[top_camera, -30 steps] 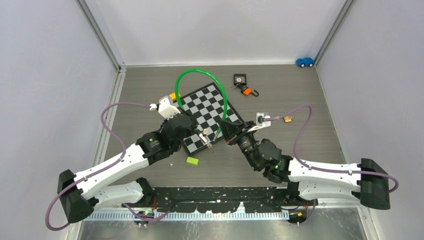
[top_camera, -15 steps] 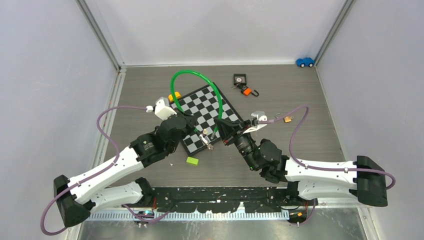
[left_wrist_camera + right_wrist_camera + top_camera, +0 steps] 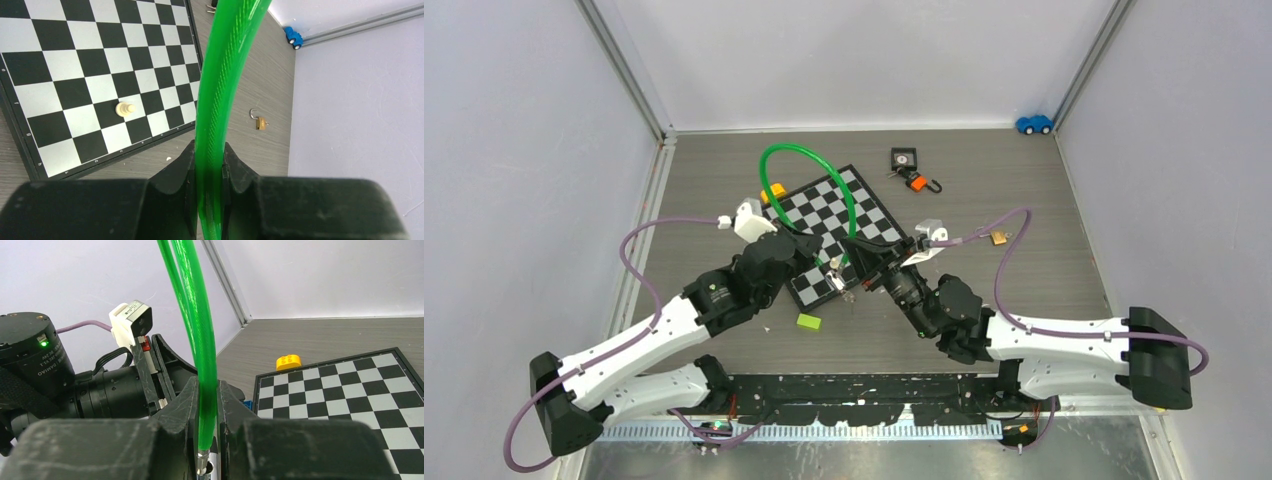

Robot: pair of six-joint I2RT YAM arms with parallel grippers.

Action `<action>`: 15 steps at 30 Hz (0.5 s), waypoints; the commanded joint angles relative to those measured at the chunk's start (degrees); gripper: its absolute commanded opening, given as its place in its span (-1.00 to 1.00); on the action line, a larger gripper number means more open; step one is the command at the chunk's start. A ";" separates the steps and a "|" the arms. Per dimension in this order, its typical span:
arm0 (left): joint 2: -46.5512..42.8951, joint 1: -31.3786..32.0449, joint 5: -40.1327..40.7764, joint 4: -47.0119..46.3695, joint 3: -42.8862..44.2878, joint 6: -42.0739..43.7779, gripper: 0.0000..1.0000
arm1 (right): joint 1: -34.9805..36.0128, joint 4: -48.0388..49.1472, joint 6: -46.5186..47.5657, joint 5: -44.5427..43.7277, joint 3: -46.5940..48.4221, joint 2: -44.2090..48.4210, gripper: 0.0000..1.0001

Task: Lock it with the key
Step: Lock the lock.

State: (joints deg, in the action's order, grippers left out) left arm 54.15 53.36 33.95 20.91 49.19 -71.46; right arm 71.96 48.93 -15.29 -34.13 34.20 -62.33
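Note:
The lock is a green cable (image 3: 799,150) that arches over the chessboard. My left gripper (image 3: 816,252) is shut on one leg of it, and in the left wrist view the cable (image 3: 225,65) runs up from between the pinched jaws of that gripper (image 3: 208,150). My right gripper (image 3: 864,262) is shut on the other leg (image 3: 197,315), just above its silver metal end (image 3: 202,462). A small silver metal part (image 3: 835,277) hangs between the two grippers. I cannot make out the key.
The chessboard (image 3: 864,205) lies under the loop with a white pawn (image 3: 125,108) on it. Around it lie a yellow brick (image 3: 773,193), a green brick (image 3: 808,321), a brass padlock (image 3: 998,238), an orange padlock (image 3: 916,182) and a blue toy car (image 3: 1033,124).
Both arms have shifted left, carrying the green loop left with them. The two grippers now stand closer together. Both grips are unchanged.

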 commanded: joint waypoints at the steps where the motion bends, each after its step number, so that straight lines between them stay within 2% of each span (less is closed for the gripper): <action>1: -1.47 0.86 -2.37 -5.72 0.30 -0.78 -1.00 | 0.46 1.96 0.26 1.80 2.11 -1.49 -0.99; 15: -2.95 0.86 -2.28 -6.41 -0.65 -1.07 -1.00 | 0.46 1.99 -0.41 0.82 0.72 -2.65 -0.99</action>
State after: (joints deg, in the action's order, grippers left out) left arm 53.36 53.36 32.84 20.01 47.94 -72.97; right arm 71.96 49.98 -15.35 -33.78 34.20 -64.66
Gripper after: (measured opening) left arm 0.167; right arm 0.170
